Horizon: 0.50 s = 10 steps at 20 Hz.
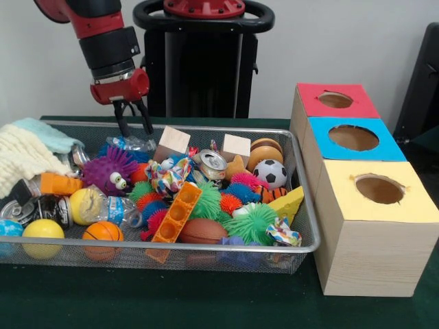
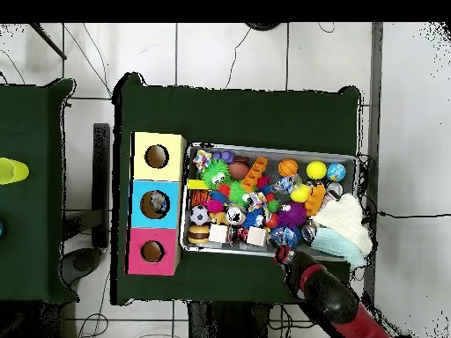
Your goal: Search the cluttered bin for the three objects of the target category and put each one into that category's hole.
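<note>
Three boxes: red box [image 1: 334, 101], blue box [image 1: 353, 139], yellow box [image 1: 377, 192] are set in a row just beside the bin, one round hole in each top, presumably so that a drop is a short carry from the clutter.
Bin: wire mesh bin [image 1: 206, 248] is packed edge to edge; toys are piled on one another, so much is half hidden.
Gripper: gripper [image 1: 133, 118] is hung over the far rim of the bin, fingers pointed down and parted a little, nothing held between them; tips are seen just above a crushed clear bottle [image 1: 132, 144].
Arm: red and black arm [image 2: 330, 295] is reached in from the bin's base-side edge in the overhead view.
Target category: not stated in the task line; cannot be told from the frames. Judged candidates are balls, cans and bottles.
Balls: soccer ball [image 1: 270, 173], orange basketball [image 1: 102, 232], yellow ball [image 1: 42, 229], all lying in the bin.
Cans: silver can [image 1: 212, 163] is lodged mid-bin, top facing out.
Other clutter: purple spiky toy [image 1: 110, 171] with eyes, wooden blocks [image 1: 173, 140], orange brick [image 1: 178, 212], cream cloth [image 1: 24, 156] draped over the bin's end.
Progress: judged as search phase, one object already in the blue box.
Writing: none legible; bottle and can labels too small to be read.
</note>
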Each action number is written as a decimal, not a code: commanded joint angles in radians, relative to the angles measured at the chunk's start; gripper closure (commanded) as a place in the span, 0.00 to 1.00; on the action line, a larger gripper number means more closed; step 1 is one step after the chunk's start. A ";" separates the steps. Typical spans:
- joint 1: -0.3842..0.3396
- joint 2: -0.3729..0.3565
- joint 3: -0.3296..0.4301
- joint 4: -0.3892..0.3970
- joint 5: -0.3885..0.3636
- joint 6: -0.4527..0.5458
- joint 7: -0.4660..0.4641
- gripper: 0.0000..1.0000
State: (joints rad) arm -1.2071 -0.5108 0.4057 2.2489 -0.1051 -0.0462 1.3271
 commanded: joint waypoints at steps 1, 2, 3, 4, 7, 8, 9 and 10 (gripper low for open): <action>0.022 0.004 0.013 -0.177 0.059 -0.008 0.205 0.00; 0.021 0.008 0.015 -0.179 0.055 -0.012 0.203 0.00; 0.021 0.011 0.016 -0.184 0.054 -0.011 0.201 0.00; 0.022 0.011 0.014 -0.188 0.052 -0.010 0.197 0.00; 0.039 -0.004 -0.010 -0.203 0.046 0.014 0.173 0.00; 0.051 -0.014 -0.029 -0.214 0.042 0.059 0.145 0.00; 0.053 -0.018 -0.035 -0.219 0.037 0.080 0.130 0.00; 0.058 -0.026 -0.046 -0.235 0.023 0.140 0.087 0.00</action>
State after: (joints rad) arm -1.1884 -0.5158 0.3904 2.2340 -0.1055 -0.0347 1.3271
